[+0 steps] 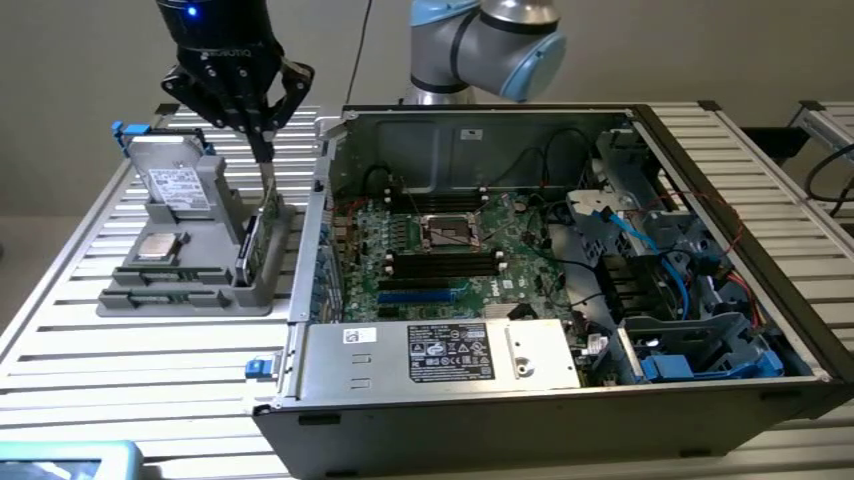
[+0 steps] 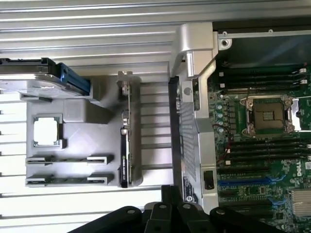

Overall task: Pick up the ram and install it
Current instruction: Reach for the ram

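Slatted tabletop (image 1: 134, 350); upper left of frame, claw (image 1: 263, 152) clenched, empty, above upright card in tray (image 1: 174, 295). Likely risk: shut tips strike its edge, tipping it.

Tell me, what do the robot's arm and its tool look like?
The arm is made of round silver-grey tubes with light blue caps on the joints. The tool is black, with a small blue light on top, a band of white letters and jointed fingers tapering to thin tips.
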`<state>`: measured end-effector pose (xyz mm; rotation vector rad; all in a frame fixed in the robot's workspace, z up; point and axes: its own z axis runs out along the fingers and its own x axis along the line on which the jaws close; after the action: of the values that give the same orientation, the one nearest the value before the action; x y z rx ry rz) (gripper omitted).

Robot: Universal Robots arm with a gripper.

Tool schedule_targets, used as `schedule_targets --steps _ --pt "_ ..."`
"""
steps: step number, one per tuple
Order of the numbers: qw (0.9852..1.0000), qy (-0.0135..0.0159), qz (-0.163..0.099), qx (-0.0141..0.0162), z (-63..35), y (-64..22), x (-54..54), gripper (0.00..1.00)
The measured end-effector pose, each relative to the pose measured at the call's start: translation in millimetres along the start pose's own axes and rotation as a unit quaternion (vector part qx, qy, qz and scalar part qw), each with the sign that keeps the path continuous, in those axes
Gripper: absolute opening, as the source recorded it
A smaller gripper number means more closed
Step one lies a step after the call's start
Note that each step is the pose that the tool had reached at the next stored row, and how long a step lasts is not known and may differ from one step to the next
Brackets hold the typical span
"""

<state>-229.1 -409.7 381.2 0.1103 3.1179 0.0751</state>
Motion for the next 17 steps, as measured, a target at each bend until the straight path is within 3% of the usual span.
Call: schedule_targets --steps 17 --pt "1.0 0.0 0.0 0.0 19.3 -7.6 77.4 0.11"
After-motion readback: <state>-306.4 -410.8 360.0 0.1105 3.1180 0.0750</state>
